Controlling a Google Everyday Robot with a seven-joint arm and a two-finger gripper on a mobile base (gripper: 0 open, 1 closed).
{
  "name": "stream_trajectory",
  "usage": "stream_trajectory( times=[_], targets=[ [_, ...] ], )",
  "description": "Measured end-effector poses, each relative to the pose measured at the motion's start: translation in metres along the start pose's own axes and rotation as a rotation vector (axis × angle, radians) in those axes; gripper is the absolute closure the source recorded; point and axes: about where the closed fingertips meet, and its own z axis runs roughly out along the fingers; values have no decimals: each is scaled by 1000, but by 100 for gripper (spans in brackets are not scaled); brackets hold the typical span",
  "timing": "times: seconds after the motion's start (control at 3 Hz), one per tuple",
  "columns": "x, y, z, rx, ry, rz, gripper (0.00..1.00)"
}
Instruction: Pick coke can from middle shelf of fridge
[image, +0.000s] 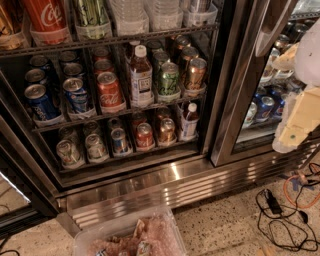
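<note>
The fridge (150, 185) stands open, with a stainless-steel frame and dark wire racks. The coke can (109, 90) is red with white script and a silver top. It stands upright at the front of a lane on the middle shelf (80, 119), with another red can (102, 66) behind it. Blue Pepsi cans (41, 102) stand to its left and a white-capped bottle (141, 75) to its right. My gripper (297, 122), a cream and white shape, is at the right edge in front of the glass door, far right of the coke can and holding nothing.
A much taller red Coca-Cola can (47, 17) stands on the rack above. Green and bronze cans (169, 80) fill the shelf's right side. The glass door (240, 100) covers only the fridge's right-hand section. A clear plastic bin (130, 237) and cables (285, 210) lie on the floor.
</note>
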Motion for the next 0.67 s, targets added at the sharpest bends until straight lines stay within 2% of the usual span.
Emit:
stream_trajectory(
  times=[0.67],
  targets=[
    [-4, -2, 10, 4, -65, 22, 0]
  ],
)
